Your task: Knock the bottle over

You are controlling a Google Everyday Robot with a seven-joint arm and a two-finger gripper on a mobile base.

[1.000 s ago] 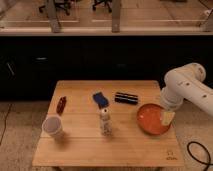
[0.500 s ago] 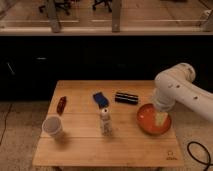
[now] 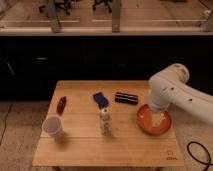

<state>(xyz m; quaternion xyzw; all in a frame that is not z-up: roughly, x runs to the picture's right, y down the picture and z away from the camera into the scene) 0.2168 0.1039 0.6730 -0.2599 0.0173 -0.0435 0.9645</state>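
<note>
Arm's swung in, gripper point(image 3: 159, 119) now over the orange bowl point(image 3: 143, 121) by the right edge of the desk point(image 3: 130, 148), jaws probably open, bottle point(image 3: 104, 120) mid-desk upright, not knocked yet.

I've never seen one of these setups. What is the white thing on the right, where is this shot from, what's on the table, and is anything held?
That is a robot arm reaching in from the picture's right. Its gripper, a two-finger claw, hangs open over the orange bowl and holds nothing. The single picture looks down on the wooden table from the front. On it stand a small white bottle, mid-table, and a paper cup at the picture's left; behind lie a blue object, a black bar and a reddish-brown item.
</note>
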